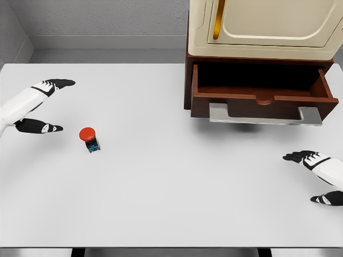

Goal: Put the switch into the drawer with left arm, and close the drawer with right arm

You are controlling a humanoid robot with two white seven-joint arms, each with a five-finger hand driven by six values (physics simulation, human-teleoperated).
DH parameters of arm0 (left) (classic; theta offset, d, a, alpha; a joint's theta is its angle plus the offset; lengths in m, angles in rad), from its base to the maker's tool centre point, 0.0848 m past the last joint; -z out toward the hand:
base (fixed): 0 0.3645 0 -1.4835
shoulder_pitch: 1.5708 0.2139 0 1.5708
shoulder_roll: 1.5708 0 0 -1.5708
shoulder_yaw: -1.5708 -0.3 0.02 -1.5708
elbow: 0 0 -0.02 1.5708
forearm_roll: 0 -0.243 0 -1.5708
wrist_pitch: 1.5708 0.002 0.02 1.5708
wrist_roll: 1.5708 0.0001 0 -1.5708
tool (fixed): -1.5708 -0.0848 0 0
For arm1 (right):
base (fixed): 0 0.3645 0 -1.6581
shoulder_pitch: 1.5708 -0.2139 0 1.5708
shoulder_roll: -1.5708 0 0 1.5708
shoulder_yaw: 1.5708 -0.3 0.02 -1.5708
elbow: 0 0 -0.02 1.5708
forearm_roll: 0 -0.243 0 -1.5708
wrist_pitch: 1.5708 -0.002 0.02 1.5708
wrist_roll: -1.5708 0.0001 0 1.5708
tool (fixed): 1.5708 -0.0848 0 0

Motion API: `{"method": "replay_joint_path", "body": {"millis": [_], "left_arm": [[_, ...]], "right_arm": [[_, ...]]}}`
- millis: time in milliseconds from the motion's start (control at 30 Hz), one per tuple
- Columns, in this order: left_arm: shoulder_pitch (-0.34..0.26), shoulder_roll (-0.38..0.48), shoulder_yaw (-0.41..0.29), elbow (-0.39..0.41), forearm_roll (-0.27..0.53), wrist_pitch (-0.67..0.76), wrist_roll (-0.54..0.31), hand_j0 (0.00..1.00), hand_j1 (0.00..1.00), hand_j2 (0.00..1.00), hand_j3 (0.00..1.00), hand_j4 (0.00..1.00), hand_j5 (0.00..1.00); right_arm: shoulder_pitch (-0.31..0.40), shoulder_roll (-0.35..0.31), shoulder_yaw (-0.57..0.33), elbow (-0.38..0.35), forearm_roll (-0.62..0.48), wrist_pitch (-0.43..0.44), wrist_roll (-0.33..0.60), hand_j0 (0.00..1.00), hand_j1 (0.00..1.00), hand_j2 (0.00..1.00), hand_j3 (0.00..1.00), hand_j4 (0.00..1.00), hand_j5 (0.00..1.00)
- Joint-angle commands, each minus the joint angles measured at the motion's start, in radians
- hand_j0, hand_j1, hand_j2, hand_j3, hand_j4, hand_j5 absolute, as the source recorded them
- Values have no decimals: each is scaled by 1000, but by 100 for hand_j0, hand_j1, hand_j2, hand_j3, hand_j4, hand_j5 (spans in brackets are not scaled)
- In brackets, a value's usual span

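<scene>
**Two open hands, one small switch, nothing grasped yet**

Nothing is held at this point. The switch [90, 139], a red button on a small dark-and-blue base, stands on the white tabletop [161, 203] at the left, just beside the left hand [37, 104] and well apart from the drawer [262, 91]. That hand has its fingers [60, 83] spread apart, thumb low and the rest high, with the gap facing the switch. The right hand [319, 176] rests near the right edge, its fingers also apart and empty, below and in front of the drawer.

Risks, as I judge them:

- The switch is small and top-heavy in look. Closing from one side first would likely tip or push it away instead of gripping it.
- A grip on the rounded red cap alone could slip; the squarer base looks the safer hold.
- The drawer stands pulled out under a cream cabinet [262, 27], so the opening is shallow from above. A carry that comes in too low would strike the front panel or its grey handle [265, 115].
- A release short of the cavity would drop the switch back on the tabletop.
- If the right hand pushes before the left arm is clear, the drawer could trap it.
</scene>
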Motion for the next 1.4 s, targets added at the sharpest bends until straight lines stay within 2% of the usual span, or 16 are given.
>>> {"method": "replay_joint_path", "body": {"millis": [0, 100, 133, 267, 367, 467, 533, 567, 633, 700, 800, 867, 1033, 1100, 1233, 1367], "left_arm": [[0, 1, 0, 4, 7, 1, 0, 100, 100, 100, 100, 100, 100], [0, -8, 0, 21, 15, 1, 5, 100, 100, 100, 100, 100, 100], [-3, -20, -3, 61, 38, 1, 7, 100, 100, 100, 100, 100, 100], [21, -14, -9, 58, 257, 1, 11, 98, 98, 98, 98, 98, 98], [41, -14, -46, 55, 444, 1, 10, 98, 98, 98, 98, 98, 98], [46, -17, -46, 53, 548, 1, 4, 98, 98, 98, 98, 98, 98], [49, -17, -78, 55, 616, 1, 4, 98, 98, 98, 98, 98, 98], [46, -17, -118, 55, 662, 1, 4, 98, 98, 98, 98, 98, 98], [46, -17, -158, 53, 668, 1, 0, 99, 99, 99, 99, 99, 99], [45, -14, -208, 39, 690, 1, 0, 99, 99, 99, 99, 99, 99], [48, -13, -225, 46, 680, 1, -1, 100, 100, 100, 100, 100, 100], [48, -10, -222, 55, 671, 14, 0, 100, 100, 100, 100, 100, 100], [51, -20, -219, 101, 677, 49, 2, 100, 100, 100, 100, 100, 100], [55, -46, -221, 148, 674, 54, 0, 100, 100, 100, 100, 100, 100], [74, -63, -224, 159, 674, 83, 0, 100, 100, 100, 100, 100, 100], [72, -80, -247, 182, 663, 95, 2, 100, 100, 100, 100, 100, 100]], "right_arm": [[0, -11, 0, 0, -10, 3, 0, 100, 100, 100, 100, 100, 100], [0, -31, -27, 0, -19, 3, 0, 100, 100, 100, 100, 100, 100], [0, -33, -55, 0, -23, 3, 0, 100, 100, 100, 100, 100, 100], [5, -37, -132, 0, -65, 3, 0, 100, 100, 100, 100, 100, 100], [17, -30, -181, 0, -100, 3, 0, 100, 100, 100, 100, 100, 100], [34, -28, -207, 0, -100, 3, 0, 100, 100, 100, 100, 100, 100], [38, -25, -209, 0, -100, 3, 0, 93, 93, 93, 93, 93, 93], [44, -25, -209, 0, -100, 3, 0, 84, 84, 84, 84, 84, 84], [44, -27, -204, 0, -103, 3, 0, 69, 69, 69, 69, 69, 69], [43, -34, -196, 0, -103, 3, 0, 64, 64, 64, 64, 64, 64], [37, -39, -169, 0, -103, 3, 0, 64, 64, 64, 64, 64, 64], [26, -74, -124, 0, -103, 3, 0, 64, 64, 64, 64, 64, 64], [-2, -80, -106, 0, -103, 3, 0, 64, 64, 64, 64, 64, 64], [-14, -91, -92, 0, -103, 3, 0, 64, 64, 64, 64, 64, 64], [-15, -91, -92, 0, -103, 3, 0, 64, 64, 64, 64, 64, 64], [-29, -91, -90, 0, -103, 3, 0, 57, 57, 57, 57, 57, 57]]}}
